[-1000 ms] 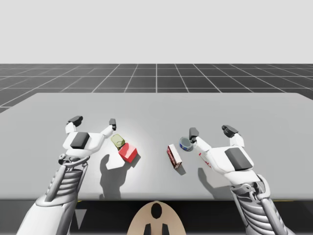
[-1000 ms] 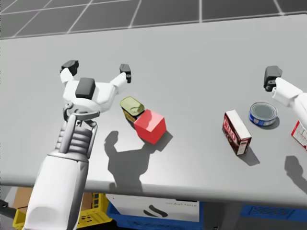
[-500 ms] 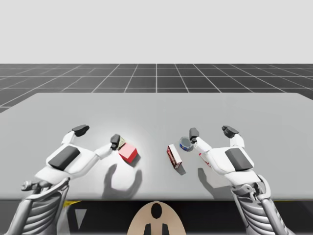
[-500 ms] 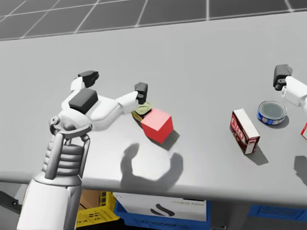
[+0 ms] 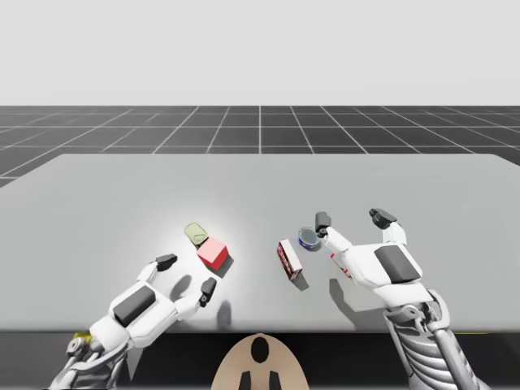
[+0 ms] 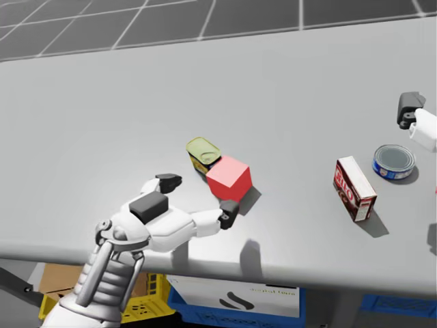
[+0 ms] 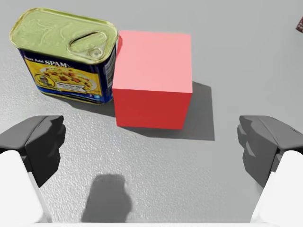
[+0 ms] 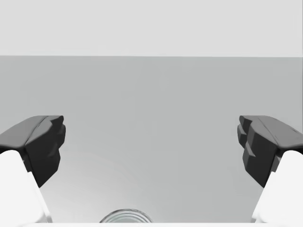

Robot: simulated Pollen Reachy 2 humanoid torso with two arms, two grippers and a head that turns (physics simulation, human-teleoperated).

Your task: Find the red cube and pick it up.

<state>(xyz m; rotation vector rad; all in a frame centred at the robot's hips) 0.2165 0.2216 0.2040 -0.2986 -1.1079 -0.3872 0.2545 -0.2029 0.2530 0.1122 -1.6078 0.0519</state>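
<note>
L gripper (image 7: 154, 146) spread wide, nothing held. Solid red cube (image 7: 154, 80) sits on grey table (image 7: 236, 42) just ahead of it, one side touching yellow-lidded rectangular tin (image 7: 66, 52). Prob. rigid, light, smooth-faced: pinch near/far faces, clear of tin.

Table (image 7: 156, 189): grey, matt, finely grained surface. Red cube (image 7: 154, 78): smooth, matt, uniform faces, like plastic. Rectangular can (image 7: 66, 52): yellow-green metal lid with a dull sheen and a pull tab; glossy printed wall. Round blue can (image 6: 393, 161): smooth metallic top. Red box (image 6: 354, 189): flat, matt, card-like faces. Left gripper (image 7: 152, 142): dark matt fingers (image 7: 40, 142), with smooth white plastic shells behind them.
</note>
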